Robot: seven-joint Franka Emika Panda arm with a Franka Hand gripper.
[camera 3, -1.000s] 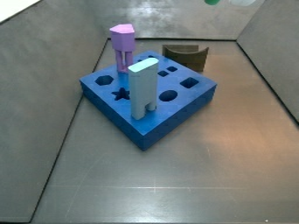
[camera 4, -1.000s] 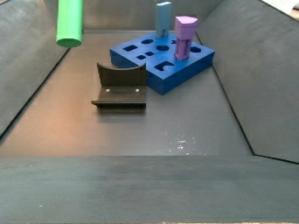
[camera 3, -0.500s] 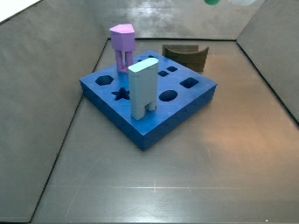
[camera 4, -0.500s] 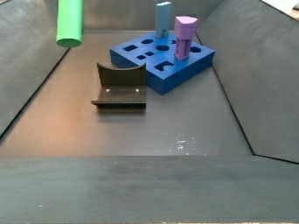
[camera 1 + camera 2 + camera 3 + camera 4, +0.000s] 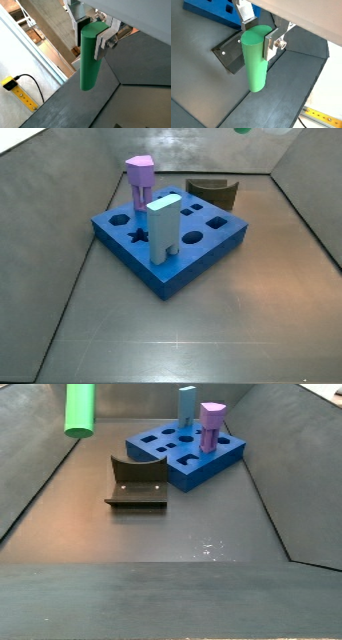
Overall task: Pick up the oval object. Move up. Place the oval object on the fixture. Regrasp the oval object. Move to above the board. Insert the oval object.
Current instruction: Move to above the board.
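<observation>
The gripper (image 5: 93,37) is clamped on the top end of the oval peg (image 5: 91,56), its silver fingers (image 5: 274,44) pressed flat to the peg's sides in both wrist views. The peg hangs straight down, high off the floor. In a side view only its green lower part (image 5: 82,410) shows, up near the edge of the picture, above and to one side of the fixture (image 5: 138,480); the gripper itself is out of that shot.

Taking the fixture as the mark: the board (image 5: 187,451) sits just behind it, with a purple peg (image 5: 211,428) and a light-blue peg (image 5: 186,404) standing in their holes. In a wrist view the fixture (image 5: 232,54) lies below the peg and a little off to the side, with a corner of the board (image 5: 212,12) beyond it.

To my eye the lift is done and the set-down on the fixture comes next. To do it well, I'd bring the peg over the fixture's curved notch before coming down, keep it from swinging, lower slowly, and let go only once the peg rests on the fixture. Keep clear of the two standing pegs behind.
</observation>
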